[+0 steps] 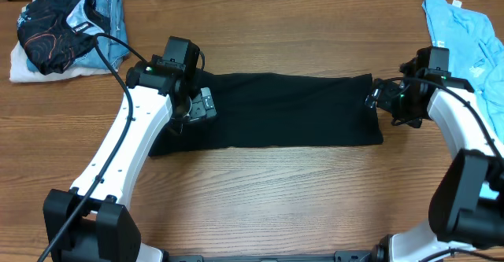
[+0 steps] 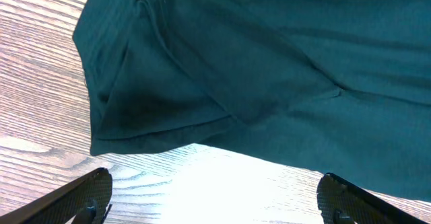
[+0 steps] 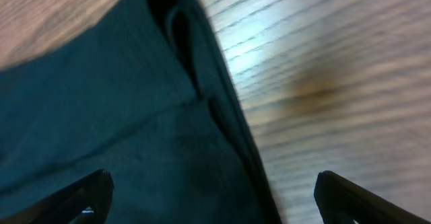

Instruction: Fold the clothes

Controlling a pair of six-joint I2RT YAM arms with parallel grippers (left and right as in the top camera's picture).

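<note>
Black shirt [image 1: 283, 108] lies across the desk [image 1: 260, 207] in a long folded band, with wide-open, empty jaws over each end.
Likely best: pinch all layers at both short ends and lift evenly. The left arm [image 1: 134, 136] hides that end, and the right wrist view is blurred. Blue shirt [image 1: 465, 34] lies far right.

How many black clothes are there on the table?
2. A plain black T-shirt lies folded flat in the middle; a black patterned garment sits on top of the pile at the far left corner. More may be hidden in that pile.
</note>
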